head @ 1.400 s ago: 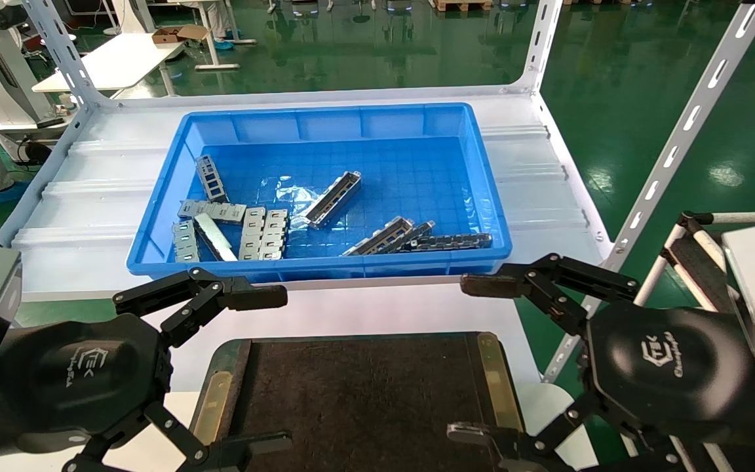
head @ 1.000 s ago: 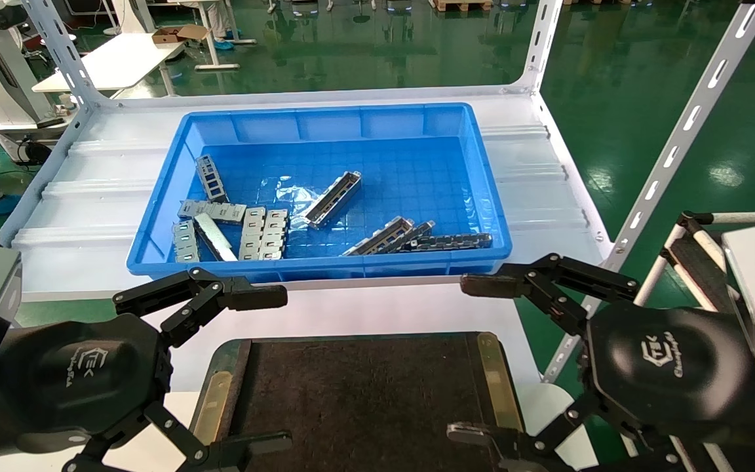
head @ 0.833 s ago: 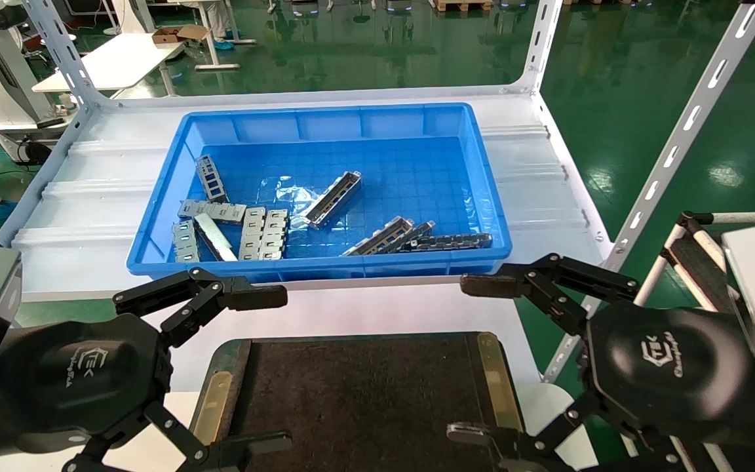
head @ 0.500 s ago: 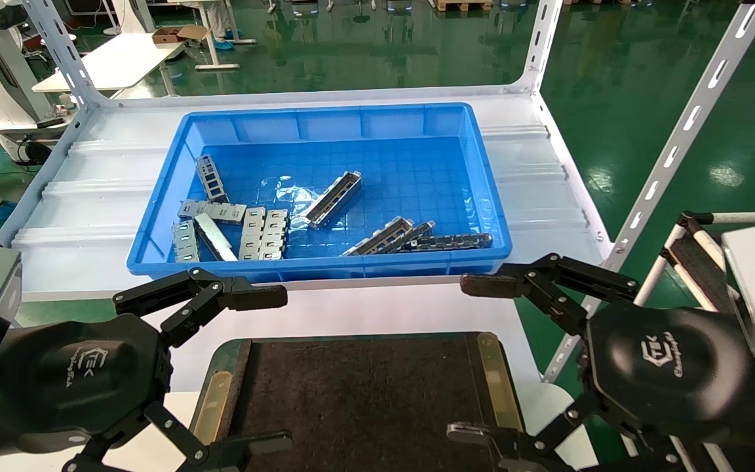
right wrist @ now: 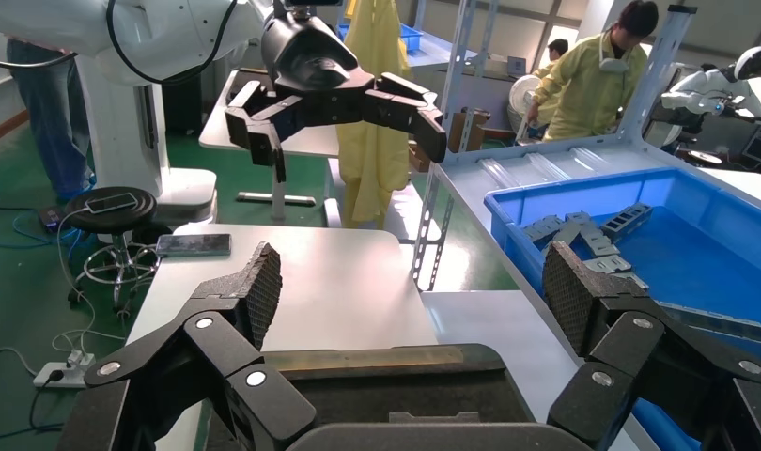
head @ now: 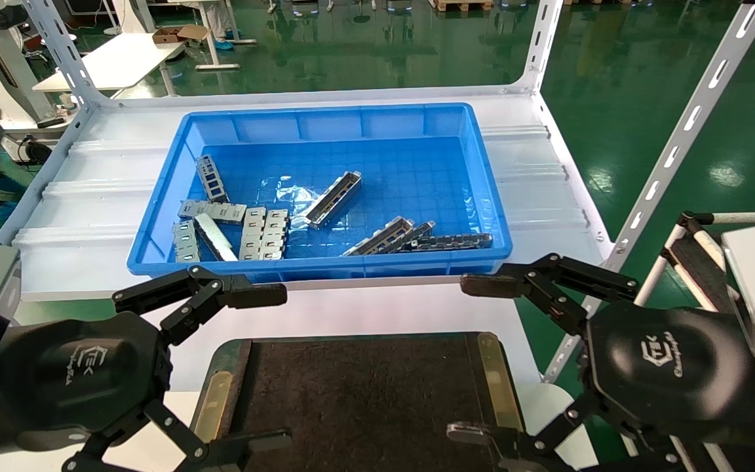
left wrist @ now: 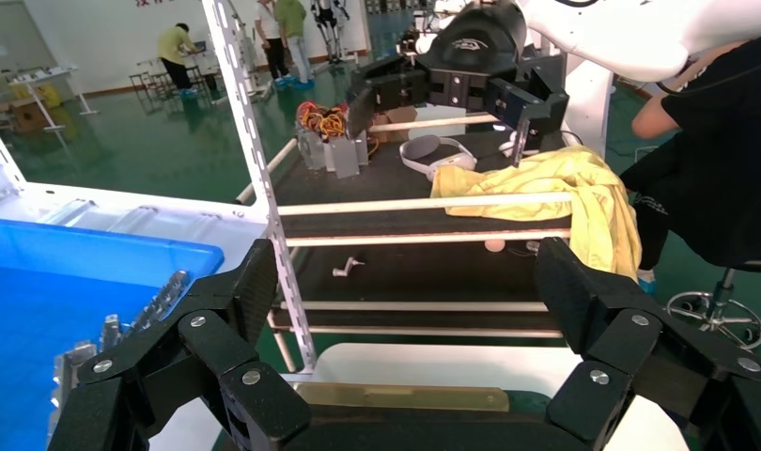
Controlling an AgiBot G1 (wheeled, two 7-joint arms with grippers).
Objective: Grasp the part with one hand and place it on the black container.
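Inside the glossy blue plastic bin (head: 492, 196), one of the parts (head: 333, 198), a slim stamped-metal channel, lies diagonal mid-floor. Left gripper (head: 266, 367) and right gripper (head: 472, 357) flank the felt-topped black container (head: 364, 400), linkage fingers spread apart, empty.

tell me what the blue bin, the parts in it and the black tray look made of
Blue bin: looks like moulded plastic, glossy, with a gridded floor and ribbed walls.
Parts: apparently stamped sheet metal, silver-grey and reflective, with rows of rectangular cut-outs.
Black container: matte, fuzzy dark surface, possibly felt; the strips along its sides look brass-coloured, likely metal.
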